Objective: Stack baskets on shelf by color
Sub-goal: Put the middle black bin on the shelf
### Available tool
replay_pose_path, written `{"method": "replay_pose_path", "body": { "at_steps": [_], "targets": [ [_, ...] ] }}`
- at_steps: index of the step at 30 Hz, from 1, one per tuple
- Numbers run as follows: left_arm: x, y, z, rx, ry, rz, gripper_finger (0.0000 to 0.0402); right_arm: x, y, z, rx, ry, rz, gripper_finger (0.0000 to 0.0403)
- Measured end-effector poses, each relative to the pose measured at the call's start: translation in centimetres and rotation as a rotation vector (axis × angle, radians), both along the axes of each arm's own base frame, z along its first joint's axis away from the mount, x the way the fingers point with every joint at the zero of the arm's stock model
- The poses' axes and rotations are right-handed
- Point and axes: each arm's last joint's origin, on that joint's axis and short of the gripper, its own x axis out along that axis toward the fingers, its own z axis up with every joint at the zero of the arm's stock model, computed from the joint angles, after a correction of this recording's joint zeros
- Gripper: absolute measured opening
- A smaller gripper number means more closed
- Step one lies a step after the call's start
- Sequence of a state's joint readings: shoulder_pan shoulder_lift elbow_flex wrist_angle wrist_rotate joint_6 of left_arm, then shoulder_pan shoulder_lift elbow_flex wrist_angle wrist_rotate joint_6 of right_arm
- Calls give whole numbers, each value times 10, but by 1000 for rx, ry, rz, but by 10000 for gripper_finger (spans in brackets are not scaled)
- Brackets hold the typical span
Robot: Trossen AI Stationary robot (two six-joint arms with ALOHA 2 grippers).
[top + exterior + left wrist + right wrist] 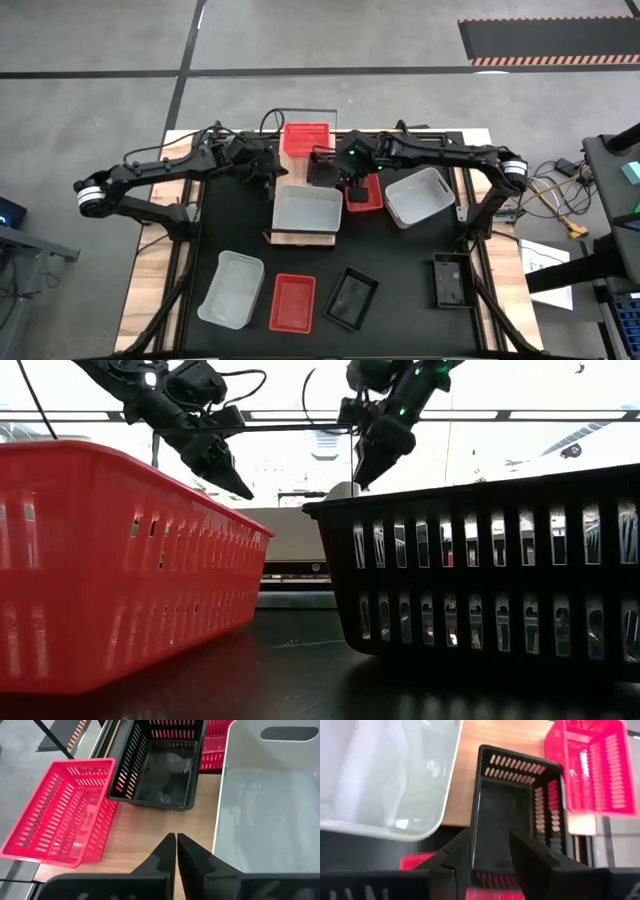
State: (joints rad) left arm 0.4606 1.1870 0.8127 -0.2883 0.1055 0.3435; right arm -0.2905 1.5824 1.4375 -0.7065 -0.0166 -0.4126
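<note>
Thin slotted plastic baskets, likely light, stiff at rim, flexy in walls, a bit slick; best pinched on a short rim wall.

Left gripper (pixel 176 851) over shelf (pixel 300 238) beside red basket (pixel 306 138), jaws closed, holding nothing. Large white bin (pixel 307 210) sitting at front end of shelf, taking less than half of the board. Black basket (pixel 517 815) on shelf, red basket just beside it, white bin on its other side. Right gripper (pixel 489 851) straddling near wall of black basket, jaws parted, not clamping as seen. Second red basket (pixel 364 194) under right gripper, off shelf edge. White bin (pixel 418 196) right of shelf.

Desk (pixel 400 300) front row, left to right: white bin (pixel 232 288), red basket (pixel 293 302), black basket (pixel 352 297), black basket (pixel 449 281).

In the way: tight packing on shelf, little jaw room between walls; arms close together at centre, clash risk.
</note>
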Motion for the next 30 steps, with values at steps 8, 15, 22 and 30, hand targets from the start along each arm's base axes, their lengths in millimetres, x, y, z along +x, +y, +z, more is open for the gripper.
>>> {"method": "replay_pose_path", "body": {
  "at_steps": [8,15,22,30],
  "targets": [
    [0,-2,3,10,-19,-9,0,-38,-18,5,-45,203,-131,62],
    [0,-3,2,10,-16,-11,0,-36,-43,-33,7,224,-192,12],
    [-1,-3,2,18,-11,0,0,-11,-50,-49,-48,156,-136,9],
    [1,-1,5,41,-30,16,0,2,-54,-41,-57,102,-115,9]
  ]
}}
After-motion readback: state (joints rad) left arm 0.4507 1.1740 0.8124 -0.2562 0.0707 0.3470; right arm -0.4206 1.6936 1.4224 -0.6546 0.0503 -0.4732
